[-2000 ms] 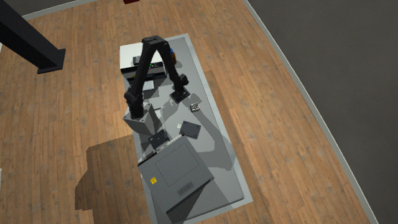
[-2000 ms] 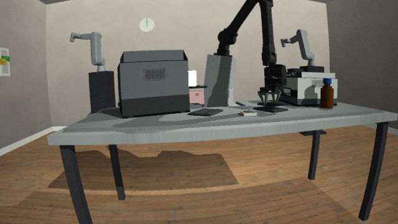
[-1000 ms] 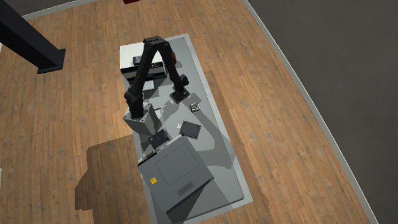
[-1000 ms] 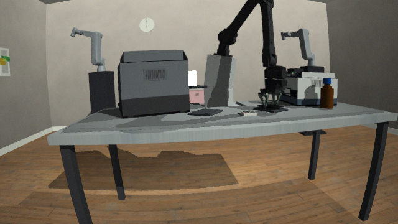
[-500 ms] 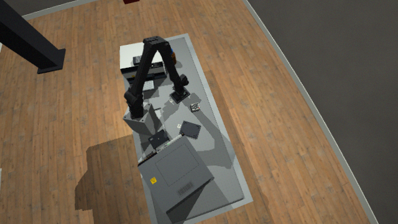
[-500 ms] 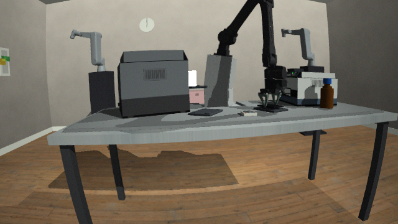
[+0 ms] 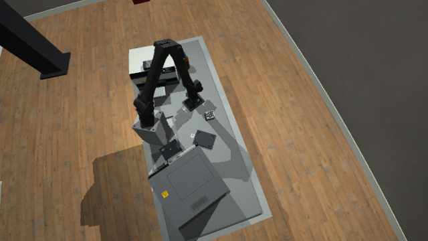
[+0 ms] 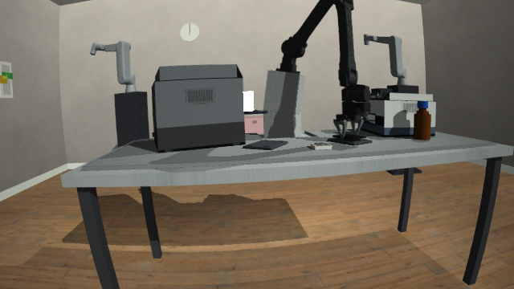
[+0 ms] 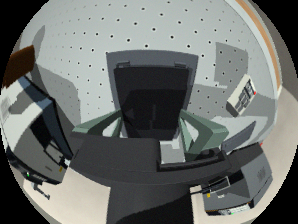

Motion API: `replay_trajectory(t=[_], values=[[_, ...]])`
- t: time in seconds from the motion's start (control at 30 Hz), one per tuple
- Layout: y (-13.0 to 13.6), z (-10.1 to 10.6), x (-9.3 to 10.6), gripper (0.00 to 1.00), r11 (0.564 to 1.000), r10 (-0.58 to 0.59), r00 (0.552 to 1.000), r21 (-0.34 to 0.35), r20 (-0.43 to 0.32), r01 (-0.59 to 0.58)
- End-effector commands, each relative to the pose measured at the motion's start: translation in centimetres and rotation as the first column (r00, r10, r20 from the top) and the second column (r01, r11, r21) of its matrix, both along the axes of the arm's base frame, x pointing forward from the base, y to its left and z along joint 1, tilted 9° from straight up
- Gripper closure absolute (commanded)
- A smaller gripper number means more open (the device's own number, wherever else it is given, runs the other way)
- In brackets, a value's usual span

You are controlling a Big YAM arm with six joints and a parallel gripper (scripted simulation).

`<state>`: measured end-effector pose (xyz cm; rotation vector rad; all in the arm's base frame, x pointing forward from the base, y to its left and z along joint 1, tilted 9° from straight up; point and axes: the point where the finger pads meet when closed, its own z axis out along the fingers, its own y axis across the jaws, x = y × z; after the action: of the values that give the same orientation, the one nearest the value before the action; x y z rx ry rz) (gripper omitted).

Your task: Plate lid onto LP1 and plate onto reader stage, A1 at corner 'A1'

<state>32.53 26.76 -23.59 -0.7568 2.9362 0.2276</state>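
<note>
1. The tool points down, fingers wide apart; whether they grip cannot be told.
2. Between and below its fingertips: a dark flat panel.
3. Farther off, the pale plate lies before the white machine.
</note>
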Motion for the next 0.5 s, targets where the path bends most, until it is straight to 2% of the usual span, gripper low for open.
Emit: replay_trajectory(t=[0.0, 0.47], values=[[0.92, 1.01, 0.66, 0.15, 1.0, 0.017, 1.0, 0.019, 0.025, -0.017], [1.25, 1.09, 1.11, 0.15, 1.0, 0.016, 0.999, 0.026, 0.035, -0.017]])
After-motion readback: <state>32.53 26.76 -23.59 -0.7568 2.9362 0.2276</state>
